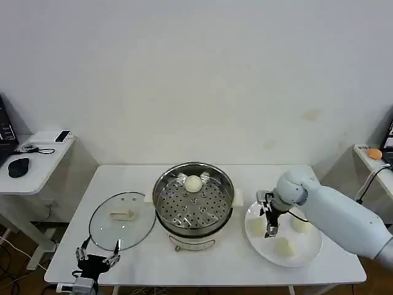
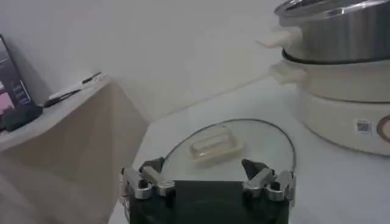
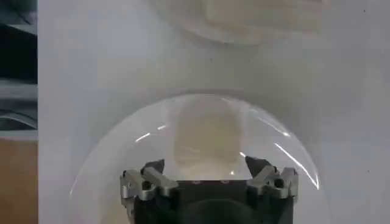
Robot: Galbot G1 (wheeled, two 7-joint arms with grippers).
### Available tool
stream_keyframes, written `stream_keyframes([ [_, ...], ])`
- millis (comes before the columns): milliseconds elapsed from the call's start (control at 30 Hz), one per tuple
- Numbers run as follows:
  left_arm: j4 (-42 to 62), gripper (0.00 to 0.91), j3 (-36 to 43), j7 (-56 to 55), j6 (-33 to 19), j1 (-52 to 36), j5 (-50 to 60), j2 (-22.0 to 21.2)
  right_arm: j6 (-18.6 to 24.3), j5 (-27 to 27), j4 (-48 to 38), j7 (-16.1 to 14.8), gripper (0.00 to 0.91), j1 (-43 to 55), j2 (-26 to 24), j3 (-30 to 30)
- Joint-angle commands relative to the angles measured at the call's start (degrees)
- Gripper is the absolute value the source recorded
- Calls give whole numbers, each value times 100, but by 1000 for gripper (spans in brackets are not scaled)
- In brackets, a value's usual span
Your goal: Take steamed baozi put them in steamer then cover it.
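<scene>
Hovering open, right end effector [image 1: 269, 222] over plated baozi [image 1: 255, 226].

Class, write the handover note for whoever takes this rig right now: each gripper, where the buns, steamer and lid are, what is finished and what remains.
Right gripper: jaws open, over the white plate, a bun between its open jaws.
Left gripper: open, idle at the table's near edge beside the glass lid.
Done: one bun sits on the steamer's perforated tray.
Plate holds three buns.
Lid lies flat on the table, left of the steamer.
Left: move the three buns into the steamer, then cover it.
</scene>
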Motion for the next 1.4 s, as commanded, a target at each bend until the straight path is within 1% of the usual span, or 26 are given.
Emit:
stream_keyframes([
  [33, 11, 907, -10, 0, -2, 3, -5, 6, 14, -45, -63, 95, 907, -71, 29, 19],
  [400, 73, 907, -11, 1, -7, -33, -4, 3, 47, -14, -173, 123, 907, -46, 88, -5],
  [467, 88, 907, -9, 0, -9, -37, -2, 7, 50, -2, -198, 113, 867, -48, 91, -6],
  [533, 98, 907, -12, -2, -9, -39, -1, 9, 58, -8, -230, 118, 846, -48, 100, -5],
  [600, 105, 907, -13, -1, -10, -41, -1, 9, 63, -5, -258, 132, 746, -45, 105, -2],
  [767, 117, 907, -9, 1, -10, -49, 0, 9, 94, -14, -285, 157, 625, -32, 116, -2],
  [967, 120, 907, -4, 4, -12, -52, 1, 4, 116, -4, -292, 145, 615, -34, 105, 2],
  [1200, 124, 907, -1, -1, -16, -39, 1, 2, 131, 19, -251, 143, 574, -51, 89, 27],
  [1400, 96, 907, -18, 4, -15, -30, -4, 5, 133, 112, -162, 143, 574, -26, -54, 134],
])
